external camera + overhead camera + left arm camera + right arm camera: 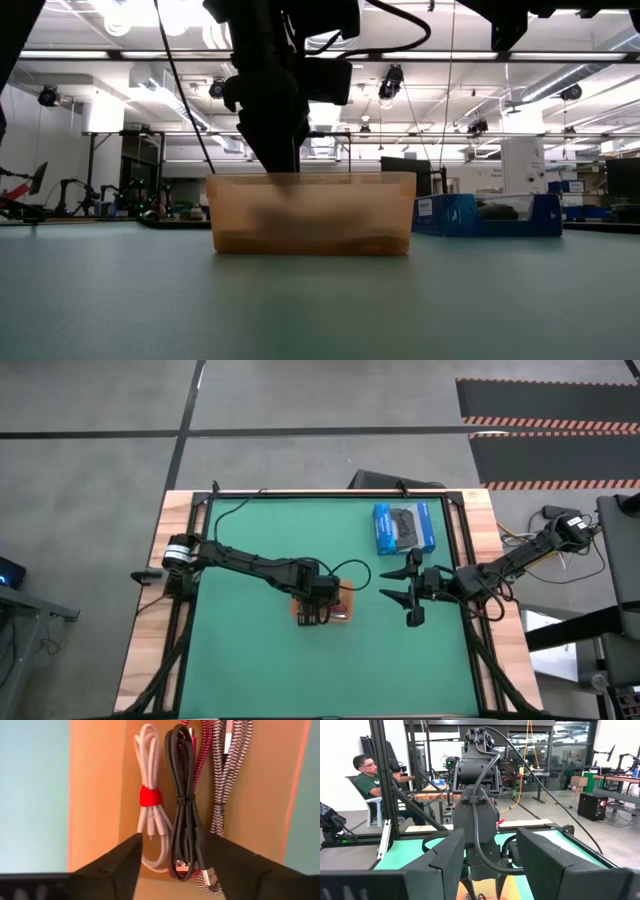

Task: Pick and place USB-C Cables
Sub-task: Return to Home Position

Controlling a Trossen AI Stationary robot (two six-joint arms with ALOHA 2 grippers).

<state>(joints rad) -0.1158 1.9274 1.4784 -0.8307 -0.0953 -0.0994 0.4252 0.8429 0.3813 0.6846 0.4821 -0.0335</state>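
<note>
From above, the left gripper (169, 834) covers most of the orange tray (310, 215) at mid-table. The magenta cable (202, 750) lies partly under the black cable (181, 800). Four cables lie in the tray below the spread fingers, one each: white cable (150, 795), black, magenta and silver-grey cable (227, 770). The right gripper (489, 832), also spread, hangs right of the tray.

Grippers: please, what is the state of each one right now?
Left gripper: open, empty, over the orange tray holding the USB-C cables.
Right gripper: open, empty, apart from the tray.
</note>
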